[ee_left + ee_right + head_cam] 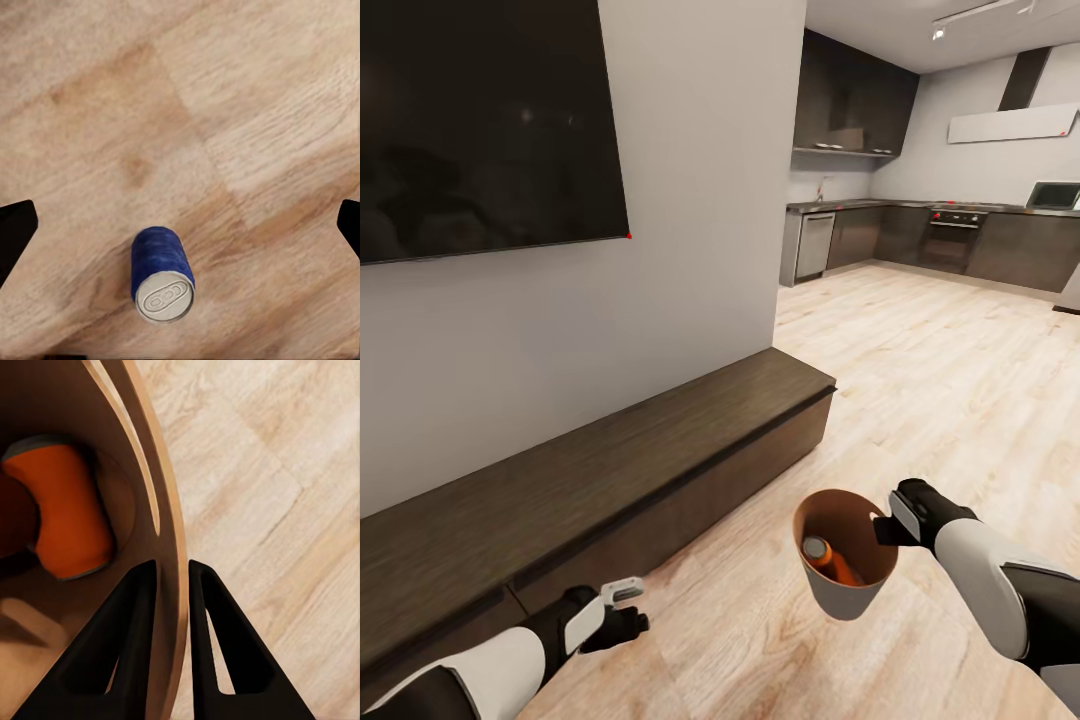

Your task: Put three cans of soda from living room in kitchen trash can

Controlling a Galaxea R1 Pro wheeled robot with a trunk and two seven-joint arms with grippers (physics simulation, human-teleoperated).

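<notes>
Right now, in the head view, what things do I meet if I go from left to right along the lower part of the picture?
Left gripper → trash can, with an orange soda can lying inside → right gripper, shut on the trash can's rim.

1 bin [840, 590], 2 orange cans [71, 514] inside, 1 blue can [161, 274] on floor.

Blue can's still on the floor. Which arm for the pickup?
Left. The left gripper is open and empty, and its wrist camera looks straight down on the blue soda can between the fingers. The right gripper is clamped on the trash can rim.
</notes>
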